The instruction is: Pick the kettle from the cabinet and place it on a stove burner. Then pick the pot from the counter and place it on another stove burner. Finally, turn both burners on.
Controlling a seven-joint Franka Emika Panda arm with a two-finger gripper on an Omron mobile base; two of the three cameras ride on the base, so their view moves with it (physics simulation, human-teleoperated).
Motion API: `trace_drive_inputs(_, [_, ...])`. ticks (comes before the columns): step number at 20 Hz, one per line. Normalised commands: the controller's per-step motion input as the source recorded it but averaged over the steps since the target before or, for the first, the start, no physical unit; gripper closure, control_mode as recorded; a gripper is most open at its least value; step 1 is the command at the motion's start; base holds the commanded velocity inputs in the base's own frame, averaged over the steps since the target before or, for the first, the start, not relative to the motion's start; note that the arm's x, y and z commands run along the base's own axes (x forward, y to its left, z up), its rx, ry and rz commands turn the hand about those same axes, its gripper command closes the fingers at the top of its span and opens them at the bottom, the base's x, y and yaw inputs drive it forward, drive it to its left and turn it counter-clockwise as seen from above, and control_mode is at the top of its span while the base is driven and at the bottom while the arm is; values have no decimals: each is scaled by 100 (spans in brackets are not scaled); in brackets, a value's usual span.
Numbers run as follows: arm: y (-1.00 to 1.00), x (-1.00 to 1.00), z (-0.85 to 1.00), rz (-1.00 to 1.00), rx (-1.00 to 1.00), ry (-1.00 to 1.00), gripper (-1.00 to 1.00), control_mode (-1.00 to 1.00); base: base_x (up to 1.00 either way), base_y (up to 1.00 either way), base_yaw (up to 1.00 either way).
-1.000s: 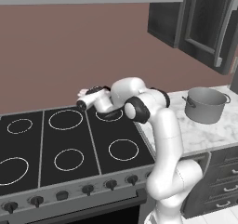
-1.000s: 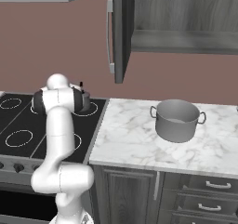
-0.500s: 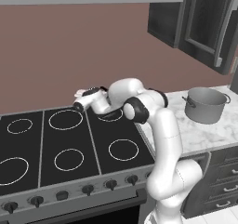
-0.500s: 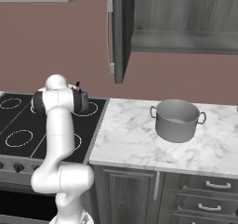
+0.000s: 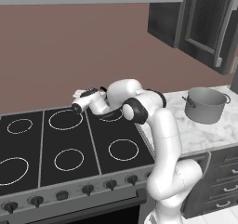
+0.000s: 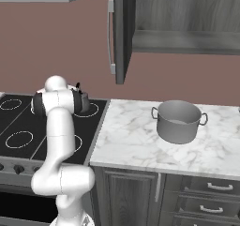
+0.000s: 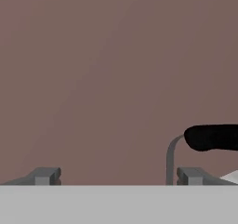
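You have the white arm (image 5: 158, 139) bent low over the back of the black cooktop (image 5: 69, 148), its hand (image 5: 86, 101) reaching left above a rear burner ring (image 5: 65, 119). The pot (image 5: 204, 105) stands well apart on the marble counter (image 5: 195, 135); the open cabinet door (image 5: 211, 23) hangs above it.

This is a kitchen. A glossy black cooktop (image 5: 69, 144) with white burner rings and a row of front knobs sits beside a white marble counter (image 6: 136, 136) over dark grey drawers. A steel pot (image 6: 178, 121) stands on the counter, and a dark wood-grain wall cabinet (image 6: 187, 18) hangs open above.
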Motion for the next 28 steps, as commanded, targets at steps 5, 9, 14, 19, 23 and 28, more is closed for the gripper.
trace_drive_inputs(5, [-2,-6,-24,0,3,-5,-100,-100,0,0,0])
trace_drive_inputs(9, [0,-12,-24,0,3,-3,-100,-100,0,0,0])
trace_drive_inputs(14, [0,-7,-29,0,3,-2,-100,-100,0,0,0])
trace_drive_inputs(19, [2,0,-39,0,1,-5,-100,-100,0,0,0])
trace_drive_inputs(23, [0,0,-49,0,4,-10,-100,-100,0,0,0])
trace_drive_inputs(28, [0,0,-37,0,2,0,-100,-100,0,0,0])
